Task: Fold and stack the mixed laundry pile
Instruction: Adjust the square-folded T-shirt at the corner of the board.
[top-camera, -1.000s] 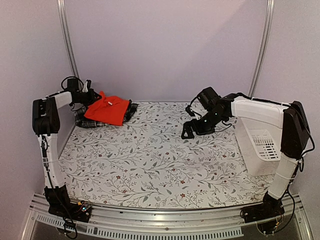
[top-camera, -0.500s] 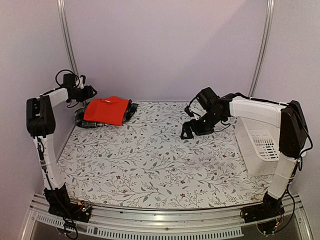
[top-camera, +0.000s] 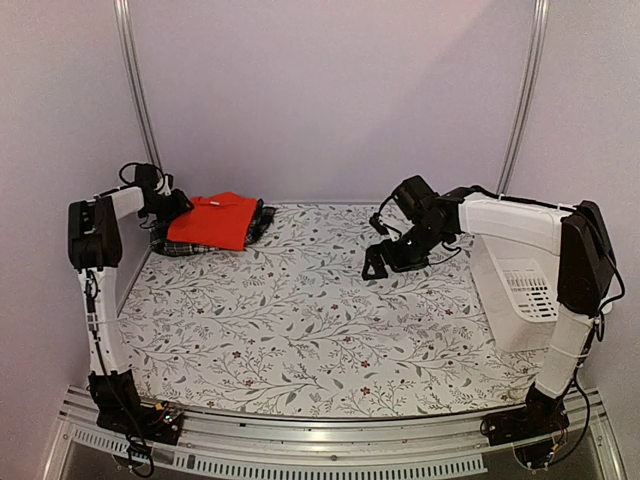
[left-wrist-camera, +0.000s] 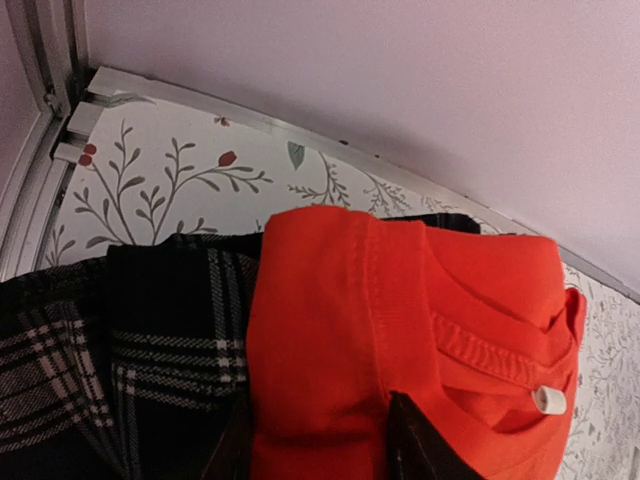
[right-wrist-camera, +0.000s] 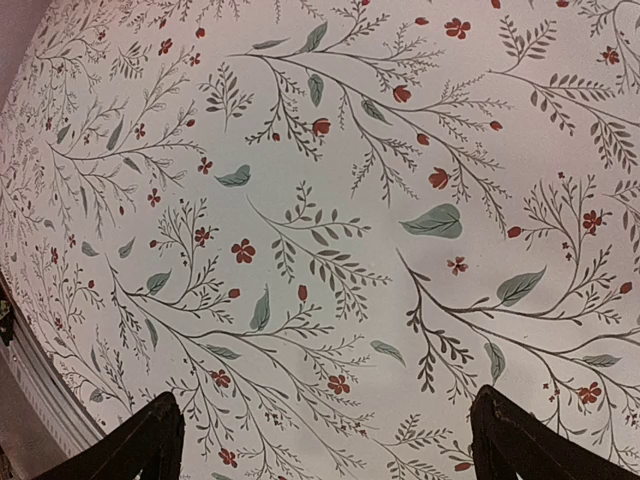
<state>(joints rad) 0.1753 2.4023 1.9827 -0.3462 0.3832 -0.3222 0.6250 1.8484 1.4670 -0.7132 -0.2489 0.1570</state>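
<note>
From above, the red shirt (top-camera: 215, 222) lies folded on top of the plaid garment (top-camera: 165, 243) in the far-left corner of the floral table cover (top-camera: 300, 330). The left gripper (top-camera: 172, 203) is at the stack's left edge, while the right gripper (top-camera: 378, 262) hangs low over bare cover well apart from the clothes, with the white basket (top-camera: 525, 290) beside its arm. At the left wrist, two dark fingertips (left-wrist-camera: 415, 452) stand partly apart with the shirt's folded edge filling the gap. Whether they pinch the cloth or merely straddle it cannot be told. The collar and a small white tag (left-wrist-camera: 548, 401) face up, and plaid shows at the left. At the right wrist, the jaws are spread wide over nothing but printed leaves and flowers. The stack looks close to finished, so the hazard is at the left. If a fingertip is snagged in the hem, pulling the arm away could drag the shirt, undo its fold or slide it off the plaid beneath. The stack's closeness to the table's back rail leaves little room for a correction.
</note>
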